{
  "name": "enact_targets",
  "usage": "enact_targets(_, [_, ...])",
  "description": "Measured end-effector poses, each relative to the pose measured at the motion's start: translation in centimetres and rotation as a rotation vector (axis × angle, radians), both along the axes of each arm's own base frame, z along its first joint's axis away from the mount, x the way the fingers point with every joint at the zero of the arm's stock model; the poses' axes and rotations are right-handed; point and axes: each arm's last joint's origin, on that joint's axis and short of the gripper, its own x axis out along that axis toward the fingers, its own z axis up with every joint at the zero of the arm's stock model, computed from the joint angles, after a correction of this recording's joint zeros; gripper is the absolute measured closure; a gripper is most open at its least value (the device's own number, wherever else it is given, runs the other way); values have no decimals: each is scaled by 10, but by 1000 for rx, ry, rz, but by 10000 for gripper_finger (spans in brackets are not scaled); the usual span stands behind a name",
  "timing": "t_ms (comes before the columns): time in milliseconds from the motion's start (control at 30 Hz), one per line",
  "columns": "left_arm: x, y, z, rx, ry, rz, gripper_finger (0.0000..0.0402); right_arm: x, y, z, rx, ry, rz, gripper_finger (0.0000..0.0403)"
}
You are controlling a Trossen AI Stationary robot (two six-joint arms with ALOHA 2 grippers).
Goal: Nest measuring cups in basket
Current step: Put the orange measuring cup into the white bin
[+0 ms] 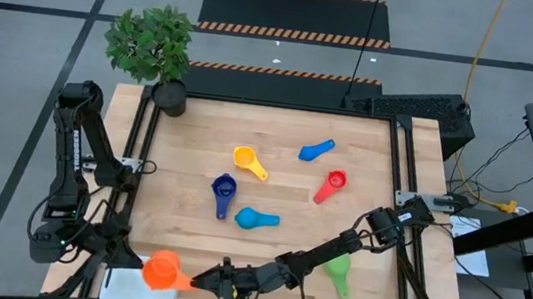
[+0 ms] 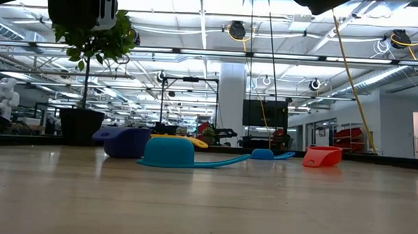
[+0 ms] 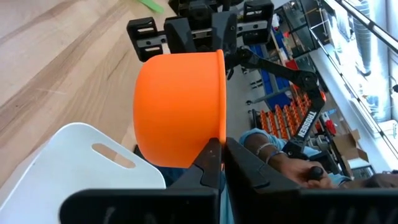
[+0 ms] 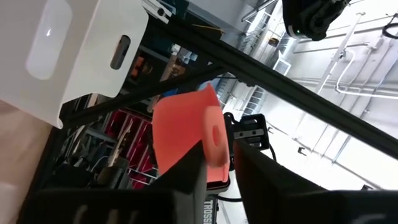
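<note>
Orange cup (image 3: 180,109) pinched by rim in shut left gripper (image 3: 214,163), handle between right gripper's closing fingers; poised over basket (image 3: 81,162) for dropping in.

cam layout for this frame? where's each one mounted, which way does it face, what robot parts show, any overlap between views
High: overhead, straight down on the table; both arms, right gripper by the orange cup.
Low: table height, level across the wood into the room; light blue cup nearest, arm parts at the top edge.
Left wrist: looks past its own shut fingers, clamped on the orange cup's rim, over the white basket.
Right wrist: looks past its own fingers at the cup's handle.
Shared: both wrist views and the high view show orange cup and basket.
</note>
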Motion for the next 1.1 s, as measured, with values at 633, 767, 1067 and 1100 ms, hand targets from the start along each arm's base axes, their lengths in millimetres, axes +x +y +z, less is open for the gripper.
enact_targets(633, [0, -3, 5, 136, -92, -62, 299, 0, 0, -1, 303, 63, 12, 401])
enact_targets(767, [0, -4, 6, 160, -109, -105, 246, -1, 2, -1, 399, 82, 30, 402])
enact_targets(1067, [-1, -2, 5, 207, -97, -168, 207, -4, 8, 0, 623, 131, 118, 403])
enact_targets(1100, [-2, 0, 6, 218, -101, -175, 207, -4, 8, -2, 630, 156, 127, 403])
